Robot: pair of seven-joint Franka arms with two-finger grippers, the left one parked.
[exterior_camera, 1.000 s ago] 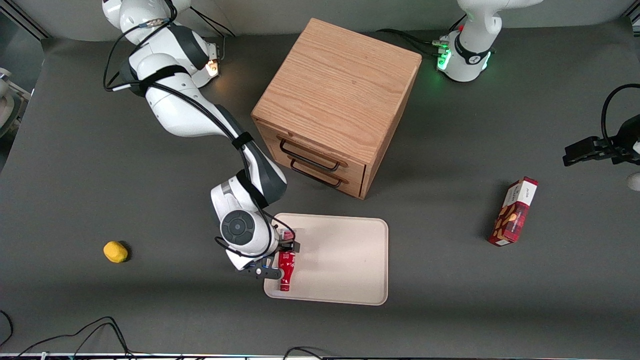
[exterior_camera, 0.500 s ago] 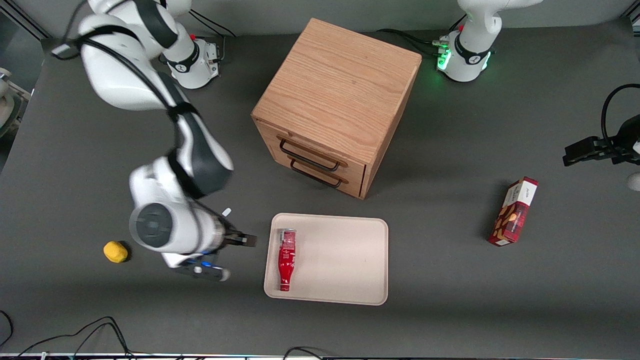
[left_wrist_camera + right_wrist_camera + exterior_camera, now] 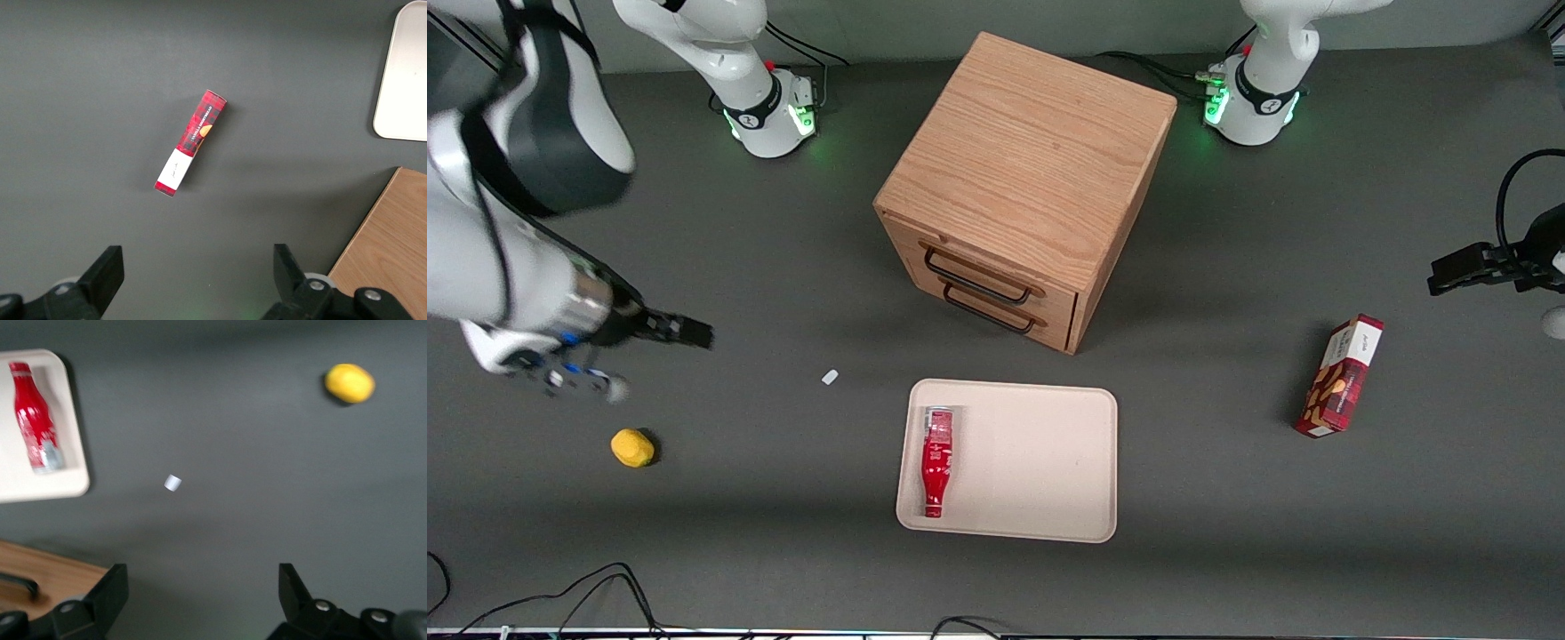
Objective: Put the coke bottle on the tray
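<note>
The coke bottle is small, slim and red. It lies flat on the pale beige tray, along the tray's edge toward the working arm's end, cap toward the front camera. It shows in the right wrist view too, on the tray. My gripper is open and empty. It is high above the table, far from the tray, toward the working arm's end. In the right wrist view its fingers stand wide apart with bare table between them.
A wooden two-drawer cabinet stands farther from the front camera than the tray. A yellow lemon and a small white scrap lie toward the working arm's end. A red snack box lies toward the parked arm's end.
My gripper let go of the bottle, which stays lying on the tray. The arm has pulled up and away toward the working arm's end of the table.
</note>
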